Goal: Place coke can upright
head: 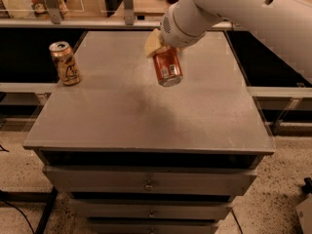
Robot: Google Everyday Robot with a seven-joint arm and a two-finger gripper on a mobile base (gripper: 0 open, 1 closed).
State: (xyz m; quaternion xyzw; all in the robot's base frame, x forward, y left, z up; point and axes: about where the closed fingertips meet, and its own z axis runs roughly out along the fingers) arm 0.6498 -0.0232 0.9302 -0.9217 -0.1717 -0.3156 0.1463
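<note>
The coke can (167, 67) is orange-red with a silver end and pale lettering. It hangs in the air above the middle of the grey cabinet top (146, 116), tilted with its silver bottom toward me. My gripper (158, 47) is shut on the can's upper end, its pale yellowish fingers showing just above the can. The white arm reaches in from the upper right and hides the rest of the gripper.
A tan-gold can with a dark figure (65, 63) stands upright near the left edge of the cabinet top. Drawers (148, 183) are below the front edge. A shelf rail and clutter run along the back.
</note>
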